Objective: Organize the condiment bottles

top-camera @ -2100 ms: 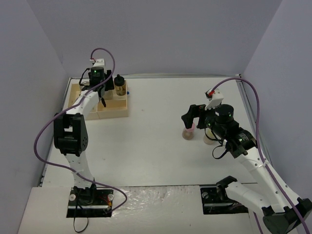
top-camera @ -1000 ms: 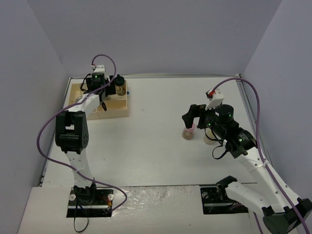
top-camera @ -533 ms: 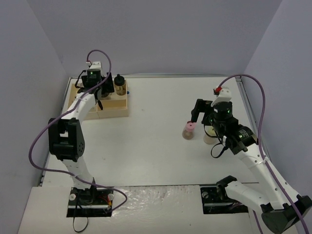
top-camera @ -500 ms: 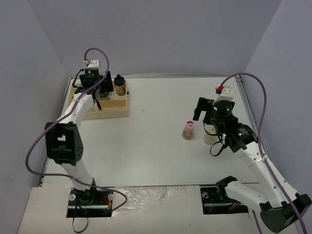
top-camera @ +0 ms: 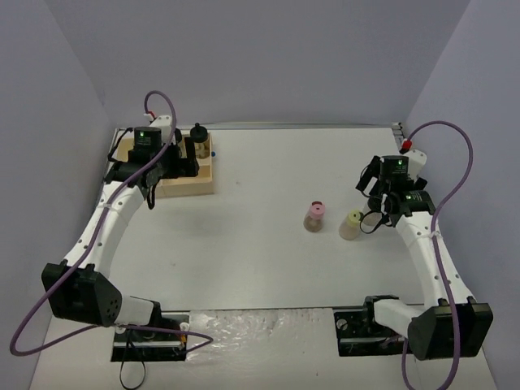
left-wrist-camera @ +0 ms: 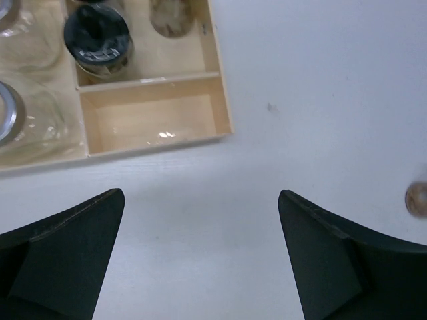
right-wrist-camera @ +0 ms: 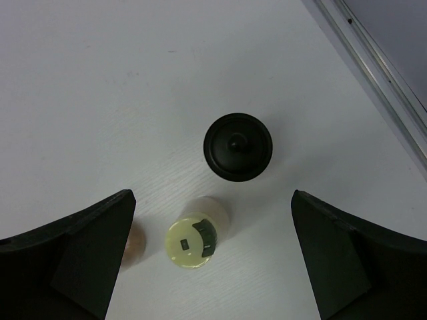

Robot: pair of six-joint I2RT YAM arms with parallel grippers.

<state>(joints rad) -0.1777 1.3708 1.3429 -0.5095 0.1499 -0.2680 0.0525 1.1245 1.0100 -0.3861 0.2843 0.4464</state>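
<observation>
Right, status from my end:
- left gripper (left-wrist-camera: 200,195) — jaws spread wide with nothing between them. It hangs over the white table (top-camera: 244,252), just off one long edge of the wooden tray (left-wrist-camera: 223,127).
- From overhead, the tray sits at the far left of the table and the left arm reaches across it.
- In the left wrist view of the tray, a black-capped bottle (left-wrist-camera: 99,40) stands upright in a compartment.
- Just beside it is another bottle (left-wrist-camera: 172,15). The frame edge cuts it off, so I can't read its cap.
- Two wide clear-topped bottles (left-wrist-camera: 17,120) fill the tray's left side, both cropped.
- right gripper (right-wrist-camera: 212,195) — jaws fully apart and pinching nothing, hovering over the loose bottles on the right side of the table.
- Below it, a loose black-capped bottle (right-wrist-camera: 238,145) stands upright on the bare table.
- The yellow-green-capped bottle (right-wrist-camera: 193,240) is just beside that one. I can't tell if the glass touches.
- The pink-capped bottle (top-camera: 315,216) stands on the open table near the yellow-green one, with a gap between them. In the right wrist view a finger mostly hides it.
- From overhead I can't pick out the loose black-capped bottle, because the right gripper covers that spot.
</observation>
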